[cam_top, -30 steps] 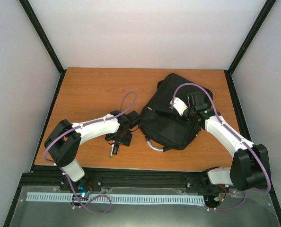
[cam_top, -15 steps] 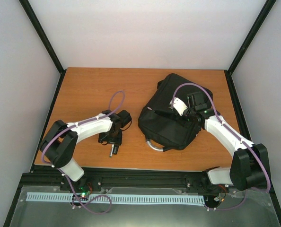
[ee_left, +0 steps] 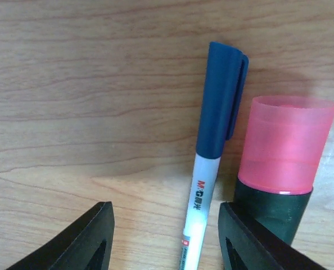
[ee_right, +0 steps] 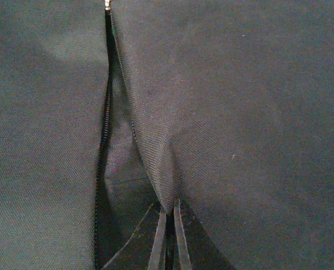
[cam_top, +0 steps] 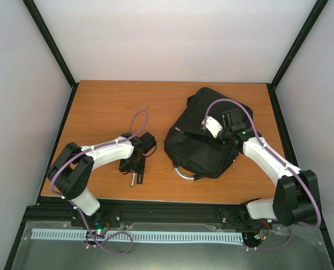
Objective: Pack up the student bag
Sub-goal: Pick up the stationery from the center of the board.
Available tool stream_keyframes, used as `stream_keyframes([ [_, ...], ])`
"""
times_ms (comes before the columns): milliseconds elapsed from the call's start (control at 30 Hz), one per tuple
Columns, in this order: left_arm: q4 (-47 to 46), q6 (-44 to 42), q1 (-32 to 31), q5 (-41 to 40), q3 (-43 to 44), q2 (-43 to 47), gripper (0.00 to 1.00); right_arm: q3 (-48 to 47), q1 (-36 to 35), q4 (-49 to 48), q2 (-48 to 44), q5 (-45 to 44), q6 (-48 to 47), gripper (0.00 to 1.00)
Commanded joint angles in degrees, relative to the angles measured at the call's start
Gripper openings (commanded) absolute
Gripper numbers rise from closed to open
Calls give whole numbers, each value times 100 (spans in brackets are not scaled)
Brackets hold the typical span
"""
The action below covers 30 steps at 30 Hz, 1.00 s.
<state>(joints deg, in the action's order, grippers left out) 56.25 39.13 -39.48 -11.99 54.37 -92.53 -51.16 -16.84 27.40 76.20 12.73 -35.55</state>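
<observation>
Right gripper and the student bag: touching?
Touching. The right wrist view shows the right gripper pinching a raised fold of the student bag beside its open zipper, with the fabric running in between the jaws.

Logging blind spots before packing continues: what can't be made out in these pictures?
Left wrist: the bottom edge cuts off the blue-capped white pen and the pink-capped highlighter.
Right wrist: the zip gap of the black fabric backpack is dark inside; contents unseen.
Top: the left gripper covers most of both; too small to tell apart.
</observation>
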Motion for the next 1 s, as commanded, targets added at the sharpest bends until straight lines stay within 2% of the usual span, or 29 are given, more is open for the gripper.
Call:
stream_keyframes([
  [0,-239,-121,37,281,-24,-98,51,-57,41,84,60,106,-20,3],
  [267,-541,-131,37,794,-166,-158,38,-70,43,93,90,102,-22,3],
  [533,-730,-163,40,983,-209,-265,17,-70,42,106,112,107,-32,3],
  [600,-744,-174,37,964,-160,-323,15,-70,41,105,113,108,-31,3],
  [767,-577,-238,37,536,226,-519,3,-74,50,108,129,110,-24,3],
  [967,-172,-476,38,305,963,-452,1,-74,49,102,113,91,-28,3],
])
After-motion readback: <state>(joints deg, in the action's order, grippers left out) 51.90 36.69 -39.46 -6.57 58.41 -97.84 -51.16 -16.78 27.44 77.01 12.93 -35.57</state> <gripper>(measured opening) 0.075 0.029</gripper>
